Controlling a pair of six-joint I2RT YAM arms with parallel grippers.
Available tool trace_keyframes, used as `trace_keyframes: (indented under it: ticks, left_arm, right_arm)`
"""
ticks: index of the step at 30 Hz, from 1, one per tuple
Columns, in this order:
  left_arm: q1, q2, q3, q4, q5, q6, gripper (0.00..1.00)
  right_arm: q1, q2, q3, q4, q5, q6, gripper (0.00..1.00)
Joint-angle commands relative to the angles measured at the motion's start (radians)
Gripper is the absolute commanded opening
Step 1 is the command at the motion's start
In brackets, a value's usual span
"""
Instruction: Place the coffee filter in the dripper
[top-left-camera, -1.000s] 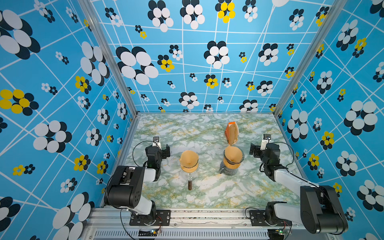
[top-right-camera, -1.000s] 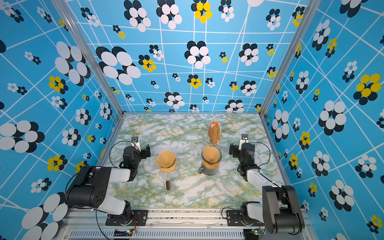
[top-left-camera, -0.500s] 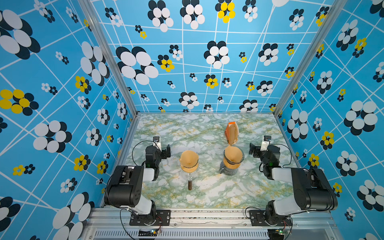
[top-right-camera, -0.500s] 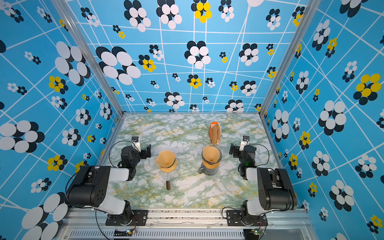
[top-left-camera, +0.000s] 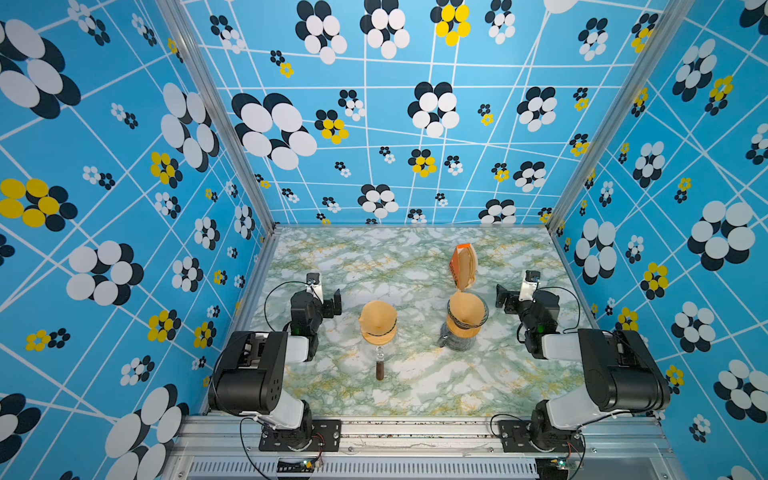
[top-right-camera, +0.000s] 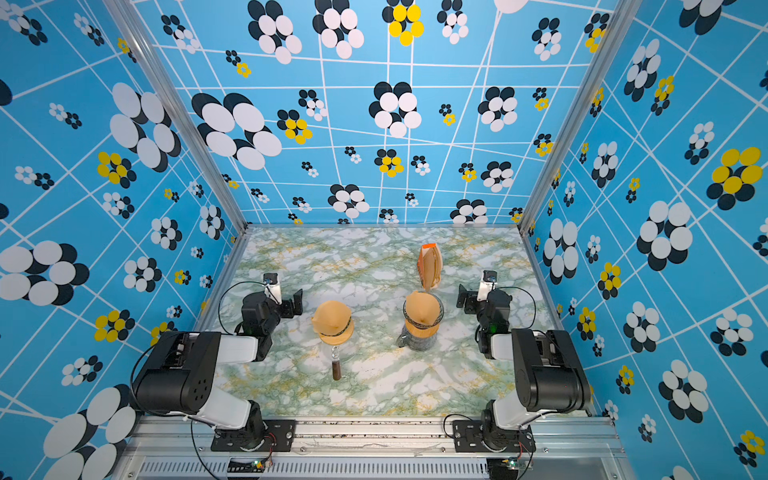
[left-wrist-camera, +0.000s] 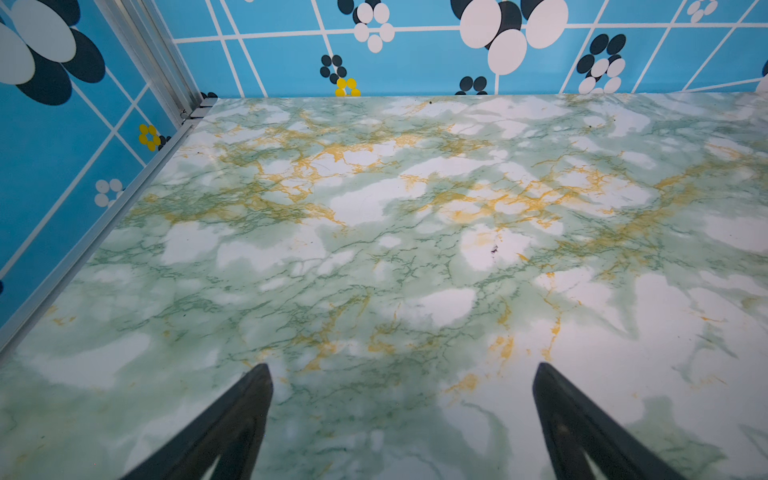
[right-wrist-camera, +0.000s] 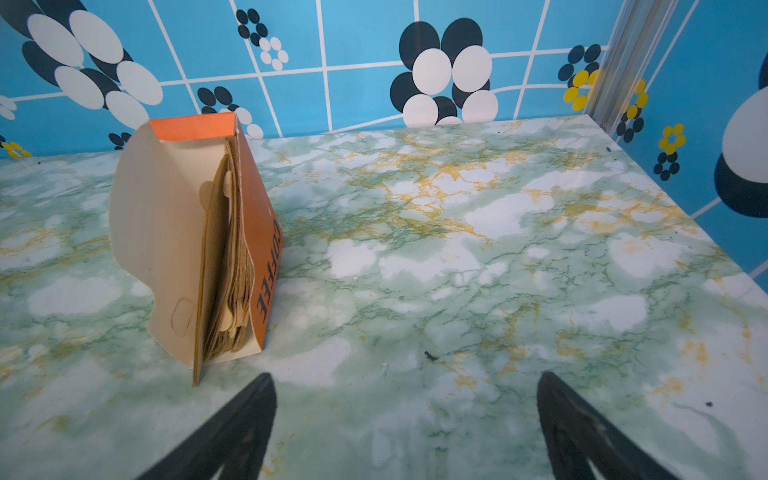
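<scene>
A tan coffee filter (top-left-camera: 376, 318) sits as an open cone in the handled dripper (top-left-camera: 378, 341) on the left arm's side of the desk (top-left-camera: 415, 386). A second filter (top-left-camera: 465, 309) sits the same way in the carafe dripper (top-left-camera: 457, 340) nearer the right arm. By my reading the placing looks done, and what is left is to park the arms without upsetting anything. To do that well, each arm should move away from the middle of the desk and keep low and slow, since a light paper cone would likely tip or lift out at a brush from a finger or a cable. If the paper looks crooked, it would be better to nudge its rim down evenly than to pinch it. Should another sheet be wanted, the orange filter box (right-wrist-camera: 257, 232) stands upright just behind the carafe dripper with its stack of filters (right-wrist-camera: 230, 266) showing at the open side. A single sheet there would best be taken by its edge tab. The left tool (left-wrist-camera: 401, 370) has its jaws spread wide over bare desk, holding and touching nothing, well apart from the handled dripper. The right tool (right-wrist-camera: 405, 378) is equally wide and empty, with the box near one fingertip but apart from it
</scene>
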Motion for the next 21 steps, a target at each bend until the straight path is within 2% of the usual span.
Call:
trace_keyframes:
  ticks: [1, 5, 7, 10, 21]
  left_arm:
    - [0.008, 0.008, 0.027, 0.0, 0.016, 0.001, 0.99]
    - [0.007, 0.008, 0.026, 0.0, 0.016, 0.0, 0.99]
    - [0.009, 0.008, 0.027, 0.0, 0.016, -0.001, 0.99]
    - [0.008, 0.008, 0.027, 0.0, 0.016, -0.001, 0.99]
    - [0.009, 0.009, 0.028, 0.0, 0.016, -0.001, 0.99]
  right_arm:
    - [-0.002, 0.01, -0.013, 0.037, 0.01, 0.005, 0.99]
    - [-0.002, 0.009, -0.032, 0.074, -0.125, -0.046, 0.99]
    - [-0.002, 0.013, -0.028, 0.073, -0.112, -0.041, 0.99]
    - [-0.002, 0.011, -0.011, 0.033, -0.029, -0.011, 0.99]
    - [-0.002, 0.011, -0.011, 0.035, -0.029, -0.012, 0.99]
